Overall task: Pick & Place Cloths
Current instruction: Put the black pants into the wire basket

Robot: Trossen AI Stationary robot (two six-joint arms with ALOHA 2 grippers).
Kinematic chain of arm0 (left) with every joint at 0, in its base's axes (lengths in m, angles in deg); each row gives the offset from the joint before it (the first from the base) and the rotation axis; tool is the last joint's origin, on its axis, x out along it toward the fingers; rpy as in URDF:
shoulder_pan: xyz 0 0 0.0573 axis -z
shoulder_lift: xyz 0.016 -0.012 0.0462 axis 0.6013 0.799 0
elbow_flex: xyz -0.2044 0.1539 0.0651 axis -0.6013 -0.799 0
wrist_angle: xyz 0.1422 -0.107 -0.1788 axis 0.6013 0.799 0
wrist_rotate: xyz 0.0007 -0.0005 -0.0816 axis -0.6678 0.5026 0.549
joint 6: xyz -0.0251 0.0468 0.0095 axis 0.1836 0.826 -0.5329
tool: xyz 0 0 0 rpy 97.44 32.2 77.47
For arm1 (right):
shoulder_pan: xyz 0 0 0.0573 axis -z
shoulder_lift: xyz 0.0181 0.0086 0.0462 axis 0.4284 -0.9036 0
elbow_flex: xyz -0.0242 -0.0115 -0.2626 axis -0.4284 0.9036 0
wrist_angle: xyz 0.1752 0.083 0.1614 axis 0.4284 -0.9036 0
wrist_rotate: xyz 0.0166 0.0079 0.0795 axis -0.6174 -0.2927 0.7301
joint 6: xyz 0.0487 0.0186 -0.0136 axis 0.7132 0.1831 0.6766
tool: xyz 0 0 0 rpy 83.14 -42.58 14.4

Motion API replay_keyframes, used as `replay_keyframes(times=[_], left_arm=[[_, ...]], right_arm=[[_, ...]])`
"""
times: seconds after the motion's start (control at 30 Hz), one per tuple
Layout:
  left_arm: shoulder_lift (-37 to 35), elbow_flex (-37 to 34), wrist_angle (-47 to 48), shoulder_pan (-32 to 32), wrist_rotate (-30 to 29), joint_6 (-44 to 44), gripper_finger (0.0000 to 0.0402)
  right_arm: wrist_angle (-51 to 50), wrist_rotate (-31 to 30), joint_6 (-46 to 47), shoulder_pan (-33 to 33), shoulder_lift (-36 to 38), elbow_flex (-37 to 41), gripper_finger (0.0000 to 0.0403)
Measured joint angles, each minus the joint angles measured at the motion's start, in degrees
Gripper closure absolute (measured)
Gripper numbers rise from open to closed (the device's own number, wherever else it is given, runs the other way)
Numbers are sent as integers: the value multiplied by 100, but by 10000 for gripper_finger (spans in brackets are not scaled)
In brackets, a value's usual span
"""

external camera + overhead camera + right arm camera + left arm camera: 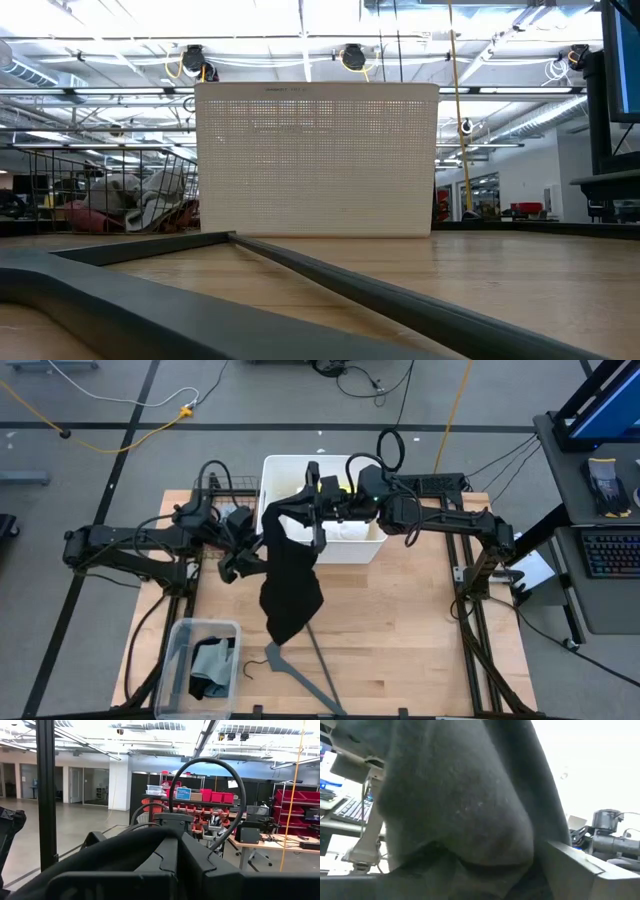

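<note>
A black cloth (290,585) hangs in the air in front of the white basket (325,525); its top is at my right gripper (313,495), which reaches in from the table's right and is shut on it. My left gripper (243,560) is raised at the cloth's left edge, and the black cloth (455,805) covers the middle of its wrist view, with the fingers showing at the bottom left and right. More cloths (210,665) lie in a clear bin (180,635) at the near left. The low view shows neither gripper nor the black cloth. My right gripper holds the black cloth by its upper end (300,508), coming nearly level from the table's right. The cloth hangs slack below the fingers, clear of the table. The gripper's own body hides the exact place of contact and the number of layers.
A thin grey hanger (300,670) lies on the wooden table (420,650) near the front edge and fills the low view's foreground (300,280). A wire basket (225,485) with fabric stands at the far left, beside the white basket (318,160).
</note>
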Motion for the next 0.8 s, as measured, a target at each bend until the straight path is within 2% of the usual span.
replay_keyframes(times=[0.1,0.3,0.33,0.53,0.63,0.8], left_arm=[[0,0,-45,0,0,-5,188],[0,0,-152,-16,-47,-25,368],[0,0,-152,-32,-92,-65,383],[-92,7,-282,-227,-74,-340,393],[-204,6,-225,-362,-42,-367,394],[-588,6,68,-639,-31,-298,396]], right_arm=[[0,-1,0,-2,0,0,403],[-2,-11,0,-2,0,0,403],[-5,-4,0,-2,0,0,403],[-264,17,67,-2,0,0,389],[-551,50,302,-2,0,0,367],[-1106,514,567,-17,4,0,317]])
